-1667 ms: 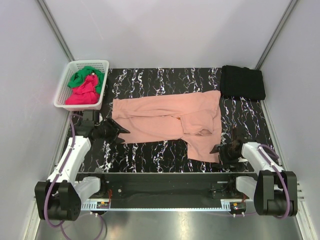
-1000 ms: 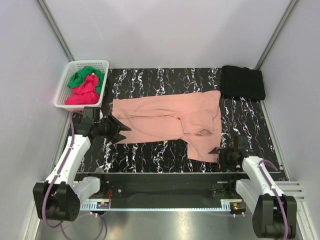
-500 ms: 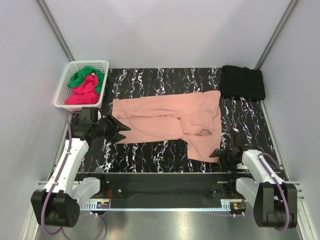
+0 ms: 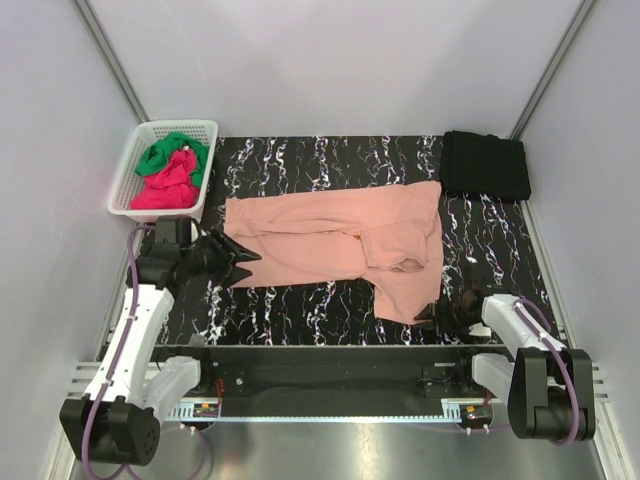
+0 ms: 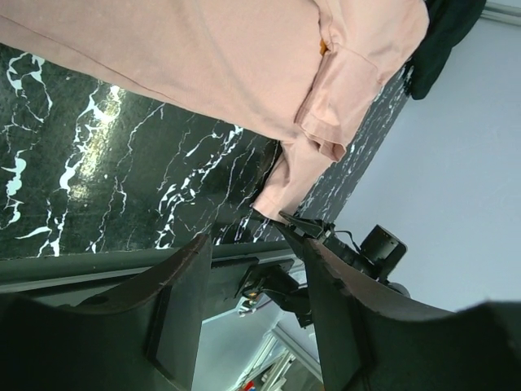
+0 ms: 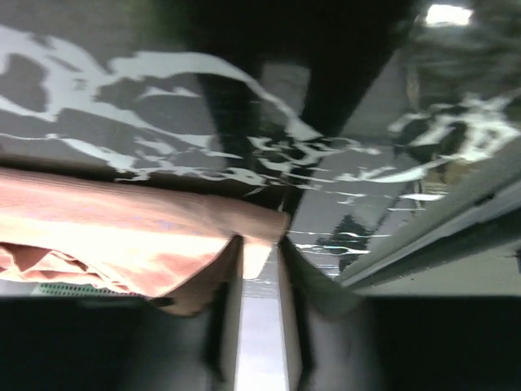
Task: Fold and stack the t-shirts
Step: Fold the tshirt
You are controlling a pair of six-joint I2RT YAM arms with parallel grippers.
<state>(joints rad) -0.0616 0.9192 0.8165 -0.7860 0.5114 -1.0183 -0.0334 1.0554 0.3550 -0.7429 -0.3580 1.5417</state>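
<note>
Black marble-patterned tabletop (image 4: 300, 160) is seen between pale walls, and four garments are counted on or beside it. One black t-shirt (image 4: 487, 165) is laid as a neat folded block at the far right corner, so one fold is judged finished and a stack is judged begun. A white basket (image 4: 125, 192) is set at the far left corner, and a green tee (image 4: 165, 155) and a magenta-red tee (image 4: 168, 190) are left crumpled inside it, not yet handled.

The salmon-pink t-shirt (image 4: 330, 235) is spread sideways across the middle of the table. It is mostly flat, with a sleeve doubled over near its right end and a flap reaching toward the near edge. No clean fold is seen in it yet.

The left gripper (image 4: 240, 265) is held raised just beside the shirt's left edge. Its fingers are parted with only tabletop between them, so nothing is gripped.

The right gripper (image 4: 432, 312) is placed at the near right corner of the flap. In the blurred wrist view the pink hem is seen at the finger ends. Whether it is pinched or merely bracketed cannot be told.

By this reading roughly a quarter of the work is done. Folding the pink shirt, placing it on the black one, then handling both basket tees is left.
</note>
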